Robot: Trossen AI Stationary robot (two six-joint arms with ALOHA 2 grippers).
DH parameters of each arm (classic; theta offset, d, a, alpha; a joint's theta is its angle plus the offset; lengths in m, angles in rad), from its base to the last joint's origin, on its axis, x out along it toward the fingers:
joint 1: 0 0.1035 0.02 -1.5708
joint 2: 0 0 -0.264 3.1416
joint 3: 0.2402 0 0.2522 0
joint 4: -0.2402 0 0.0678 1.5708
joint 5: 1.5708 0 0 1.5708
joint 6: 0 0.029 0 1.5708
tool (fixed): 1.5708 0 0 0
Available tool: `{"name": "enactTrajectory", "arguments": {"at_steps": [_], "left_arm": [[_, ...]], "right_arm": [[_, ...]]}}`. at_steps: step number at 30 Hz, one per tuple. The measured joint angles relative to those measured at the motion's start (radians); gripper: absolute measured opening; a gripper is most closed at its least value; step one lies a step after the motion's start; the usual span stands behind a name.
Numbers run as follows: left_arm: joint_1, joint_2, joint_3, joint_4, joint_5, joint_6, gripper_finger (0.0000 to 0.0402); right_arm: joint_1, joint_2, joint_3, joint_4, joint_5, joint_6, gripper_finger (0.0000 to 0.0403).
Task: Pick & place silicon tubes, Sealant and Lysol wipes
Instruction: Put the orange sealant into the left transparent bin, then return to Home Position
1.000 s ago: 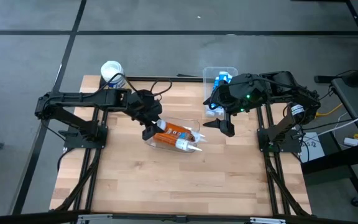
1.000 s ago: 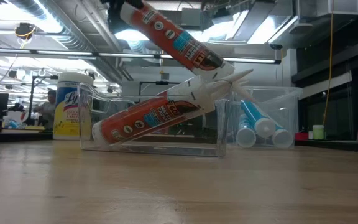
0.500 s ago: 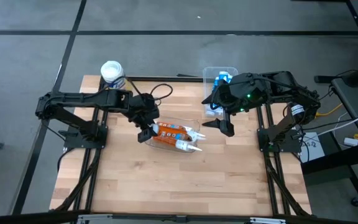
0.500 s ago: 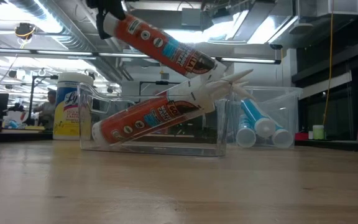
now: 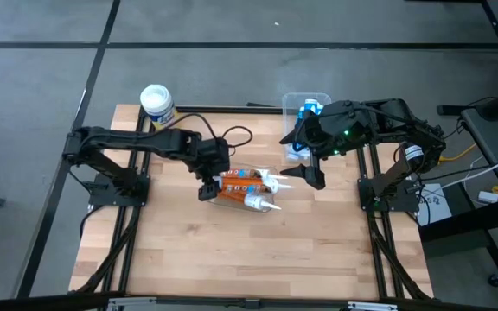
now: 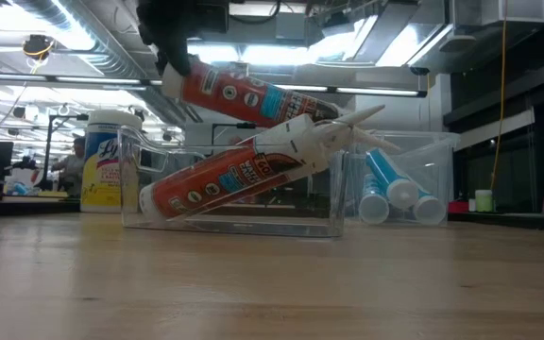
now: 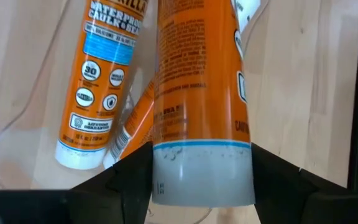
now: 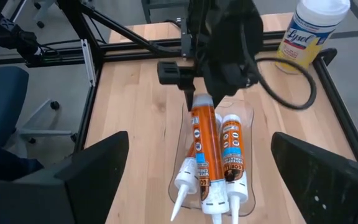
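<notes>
Now the left gripper (image 5: 207, 182) sits near the table's (image 5: 188, 259) centre, fingers clamped on the flat end of an orange sealant tube (image 6: 253, 94), nozzle aimed toward 3 o'clock over the clear bin (image 6: 234, 222). Two more orange tubes (image 8: 229, 155) already lie in that bin, one propped at a slant against its wall (seen from table height). The held tube hangs tilted, tail high, right above them.

Risk from here, as I judge it: let go at this angle and the tube may land on the slanted one, roll, and end up sticking out over the rim, or knock the light bin sideways.

Over at 3 o'clock the right gripper (image 5: 311, 175) waits with fingers spread wide and nothing between them, just beside the bin, near a second bin (image 5: 305, 104) holding blue tubes (image 6: 390, 194). The wipes canister (image 5: 156, 104) stands upright at the 11 o'clock corner, untouched.
</notes>
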Motion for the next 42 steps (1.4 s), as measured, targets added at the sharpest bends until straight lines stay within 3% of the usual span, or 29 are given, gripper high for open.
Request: {"name": "enactTrajectory", "arguments": {"at_steps": [13, 29, 42], "left_arm": [[0.0, 0.009, 0.0, -0.022, -0.063, 0.004, 0.0253], [0.0, 0.009, 0.005, -0.022, -0.057, -0.018, 0.0254], [-0.001, 0.003, 0.172, -0.008, -0.045, -0.024, 0.0253]], "right_arm": [[0.0, 0.0, 0.0, 0.003, 0.0, -0.006, 0.0393], [0.0, 0.0, 0.0, 0.002, 0.0, -0.029, 0.0393], [0.003, 0.0, 0.0, 0.0, -0.001, 0.011, 0.0393]]}}
